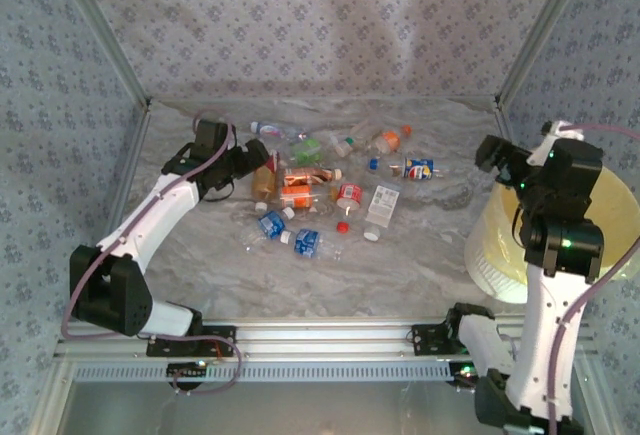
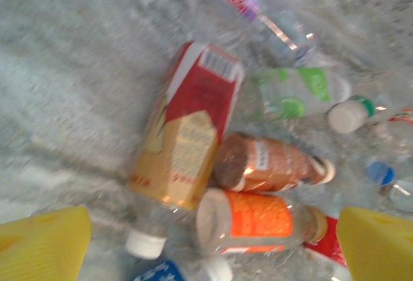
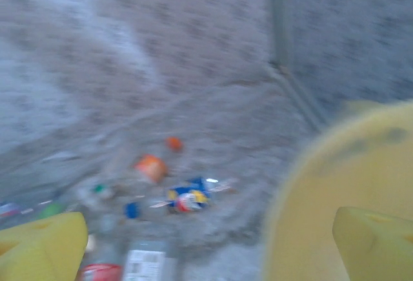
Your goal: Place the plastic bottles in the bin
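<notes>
Several plastic bottles (image 1: 320,190) lie scattered in a loose heap mid-table. My left gripper (image 1: 255,167) hangs at the heap's left side, open. In the left wrist view its yellow fingertips (image 2: 45,242) stand wide on either side of an orange-labelled bottle (image 2: 258,223), without touching it. A red-and-gold bottle (image 2: 187,132) and a brown one (image 2: 271,165) lie just beyond. My right gripper (image 1: 487,155) is open and holds nothing, raised over the left rim of the pale-yellow bin (image 1: 492,240). The bin (image 3: 342,184) appears blurred at the right of the right wrist view.
Metal frame posts and patterned cloth walls close in the table at the back and sides. An aluminium rail (image 1: 320,340) runs along the near edge between the arm bases. The right arm hides much of the bin. A blue-yellow bottle (image 3: 190,198) lies nearest the bin.
</notes>
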